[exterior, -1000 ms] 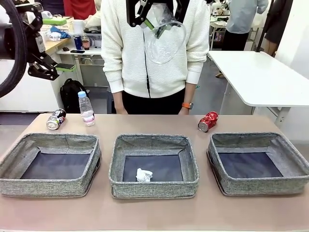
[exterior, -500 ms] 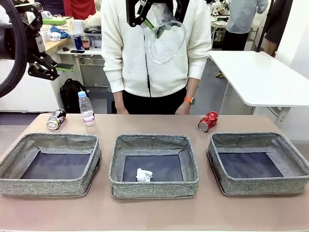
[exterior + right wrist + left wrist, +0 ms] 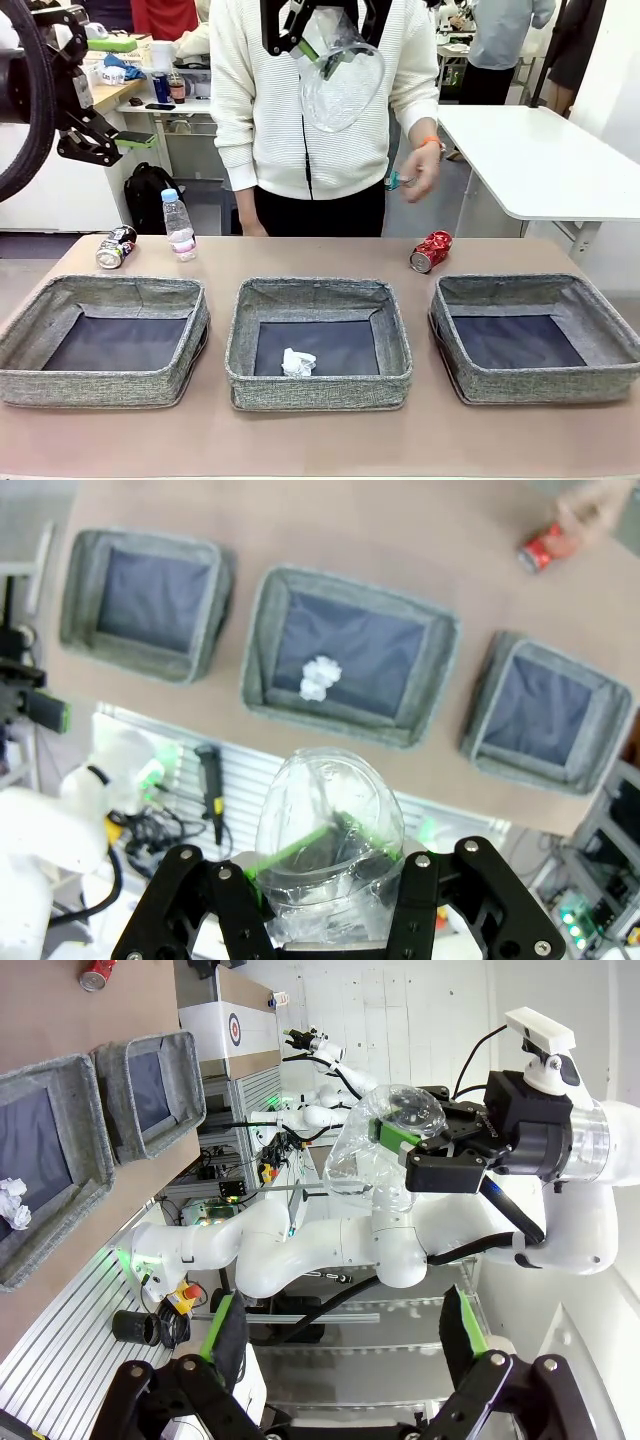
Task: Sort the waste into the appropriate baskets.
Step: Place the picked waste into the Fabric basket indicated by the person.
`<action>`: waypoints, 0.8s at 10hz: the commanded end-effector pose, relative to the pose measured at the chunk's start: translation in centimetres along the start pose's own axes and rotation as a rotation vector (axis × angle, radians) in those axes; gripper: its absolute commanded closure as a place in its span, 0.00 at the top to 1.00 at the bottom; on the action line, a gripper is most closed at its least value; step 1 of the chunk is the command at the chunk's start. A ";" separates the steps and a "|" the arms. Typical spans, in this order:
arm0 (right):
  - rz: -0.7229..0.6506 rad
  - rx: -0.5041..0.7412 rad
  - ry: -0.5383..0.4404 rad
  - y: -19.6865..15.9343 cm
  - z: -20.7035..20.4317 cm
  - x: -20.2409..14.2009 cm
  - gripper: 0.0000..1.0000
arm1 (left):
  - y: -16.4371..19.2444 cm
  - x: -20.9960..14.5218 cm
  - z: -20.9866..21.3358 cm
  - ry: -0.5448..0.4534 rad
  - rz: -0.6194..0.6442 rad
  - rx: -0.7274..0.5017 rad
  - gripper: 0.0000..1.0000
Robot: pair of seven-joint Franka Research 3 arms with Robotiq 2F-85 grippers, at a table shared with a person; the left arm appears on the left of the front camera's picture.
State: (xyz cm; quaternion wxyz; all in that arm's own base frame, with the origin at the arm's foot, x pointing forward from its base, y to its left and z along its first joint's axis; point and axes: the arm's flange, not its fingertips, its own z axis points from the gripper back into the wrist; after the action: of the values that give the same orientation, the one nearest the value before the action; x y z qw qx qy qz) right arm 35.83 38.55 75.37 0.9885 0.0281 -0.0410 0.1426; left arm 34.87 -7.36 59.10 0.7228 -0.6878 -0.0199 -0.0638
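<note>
High above the table, my right gripper (image 3: 312, 40) is shut on a clear plastic cup (image 3: 342, 85); the right wrist view has the cup (image 3: 330, 830) crushed between my fingers (image 3: 205, 885). My left gripper (image 3: 125, 92) hangs open and bare at the far left, its fingers (image 3: 225, 1330) wide apart. Three grey baskets (image 3: 100, 390) (image 3: 318, 392) (image 3: 540, 388) stand in a row. A crumpled white paper ball (image 3: 297, 362) lies in the middle one. Beyond them on the table rest a dark can (image 3: 116, 247), a small clear bottle (image 3: 179, 226) and a crushed red can (image 3: 431, 251).
A person in a white sweater stands at the far edge, one hand (image 3: 420, 178) raised above the red can. A white table (image 3: 540, 160) stands at the back right. Bare tabletop lies in front of the baskets.
The person's hand has lifted from the table edge near the red can to waist height. Neither arm has moved and the cup is still held.
</note>
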 end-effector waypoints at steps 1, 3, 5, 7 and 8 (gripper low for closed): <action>0.006 -0.004 0.002 -0.4 0.3 -0.2 0.00 | 0.1 -0.2 0.3 0.015 -0.021 0.003 1.00; 0.006 -0.004 0.002 -0.4 0.3 -0.2 0.00 | 0.1 -0.2 0.3 0.015 -0.021 0.003 1.00; 0.006 -0.004 0.002 -0.4 0.3 -0.2 0.00 | 0.1 -0.2 0.3 0.015 -0.021 0.003 1.00; 0.006 -0.004 0.002 -0.4 0.3 -0.2 0.00 | 0.1 -0.2 0.3 0.015 -0.021 0.003 1.00; 0.006 -0.004 0.002 -0.4 0.3 -0.2 0.00 | 0.1 -0.2 0.3 0.015 -0.021 0.003 1.00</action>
State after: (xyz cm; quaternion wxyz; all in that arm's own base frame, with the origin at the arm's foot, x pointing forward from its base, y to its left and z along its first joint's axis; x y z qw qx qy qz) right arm 35.83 38.55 75.37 0.9885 0.0281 -0.0410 0.1426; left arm 34.87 -7.36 59.11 0.7228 -0.6878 -0.0199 -0.0638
